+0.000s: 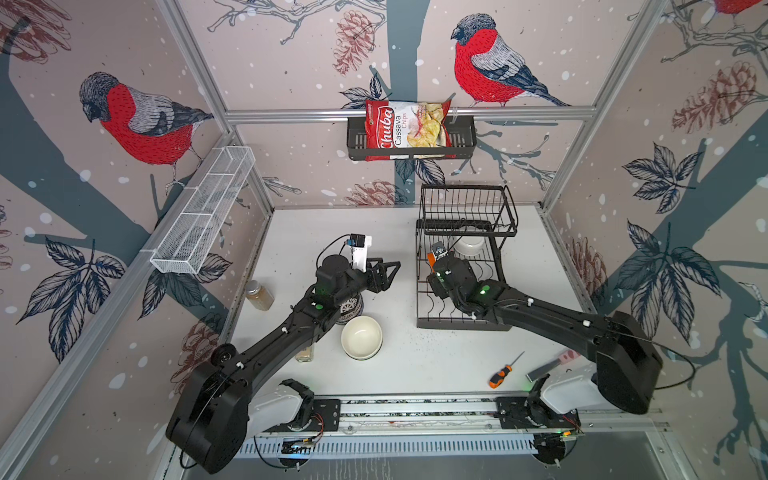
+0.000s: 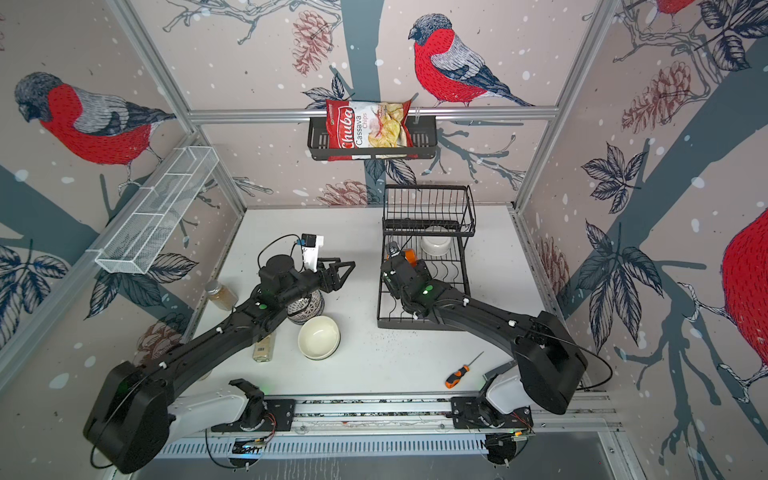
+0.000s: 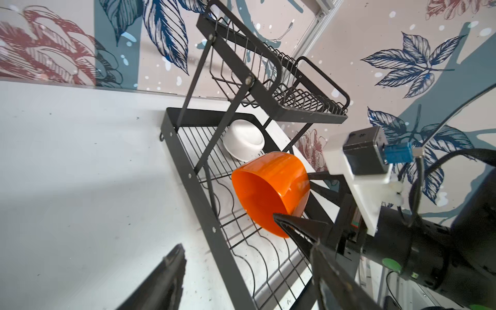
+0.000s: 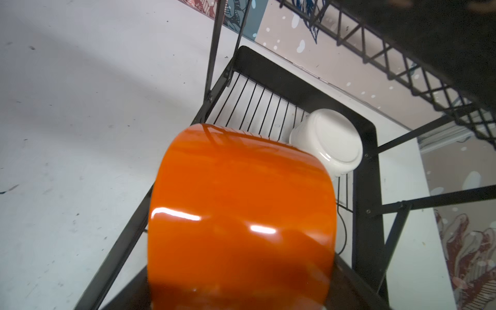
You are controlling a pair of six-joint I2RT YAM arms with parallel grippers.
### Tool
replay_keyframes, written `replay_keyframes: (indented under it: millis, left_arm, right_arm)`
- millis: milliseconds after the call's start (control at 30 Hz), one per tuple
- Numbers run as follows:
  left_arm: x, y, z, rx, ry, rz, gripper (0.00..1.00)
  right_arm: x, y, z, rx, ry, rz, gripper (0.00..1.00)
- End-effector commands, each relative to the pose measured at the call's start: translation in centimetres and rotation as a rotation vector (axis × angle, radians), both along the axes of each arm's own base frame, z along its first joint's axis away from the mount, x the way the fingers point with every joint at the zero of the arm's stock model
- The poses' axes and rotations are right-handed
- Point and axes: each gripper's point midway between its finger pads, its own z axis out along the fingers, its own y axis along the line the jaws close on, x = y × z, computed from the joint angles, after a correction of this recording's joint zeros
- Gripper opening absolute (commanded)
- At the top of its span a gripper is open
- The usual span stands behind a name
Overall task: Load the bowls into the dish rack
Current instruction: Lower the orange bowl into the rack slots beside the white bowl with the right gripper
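Observation:
My right gripper (image 1: 436, 257) is shut on the orange bowl (image 3: 268, 188), holding it on its side above the lower tier of the black dish rack (image 1: 419, 291). The orange bowl (image 4: 241, 214) partly hides that gripper's fingers in the right wrist view. A white bowl (image 1: 469, 245) lies upside down at the back of the lower tier. My left gripper (image 1: 390, 270) hangs open and empty over the table, left of the rack. On the table, a cream bowl (image 1: 361, 336) stands upright, and a patterned bowl (image 1: 349, 307) is partly hidden under my left arm.
A chips bag (image 1: 407, 124) sits in a black shelf basket on the back wall. A white mesh tray (image 1: 203, 212) hangs on the left wall. A jar (image 1: 259, 295), a bottle (image 1: 305, 353), a screwdriver (image 1: 500, 374) and a flat tool (image 1: 548, 368) lie on the table.

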Motion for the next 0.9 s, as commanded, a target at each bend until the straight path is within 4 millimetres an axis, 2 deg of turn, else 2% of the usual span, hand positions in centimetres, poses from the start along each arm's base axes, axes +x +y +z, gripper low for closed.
replay_keyframes:
  millis: [0, 133, 400, 867]
  left_arm:
    - [0.1, 1.2, -0.4, 0.022, -0.006, 0.050, 0.74]
    - [-0.1, 2.1, -0.5, 0.016, -0.008, 0.075, 0.75]
    - [-0.1, 3.0, -0.6, 0.003, -0.007, 0.085, 0.76]
    - [-0.2, 3.4, -1.1, 0.010, 0.002, 0.091, 0.76]
  right_arm:
    - [1.4, -0.2, 1.9, -0.069, -0.122, -0.049, 0.68]
    - [2.2, 0.0, 1.3, -0.150, -0.149, -0.051, 0.68]
    - [3.3, 0.2, -1.2, -0.307, -0.173, -0.021, 0.69]
    - [6.0, 0.3, -1.1, -0.430, -0.258, 0.016, 0.70]
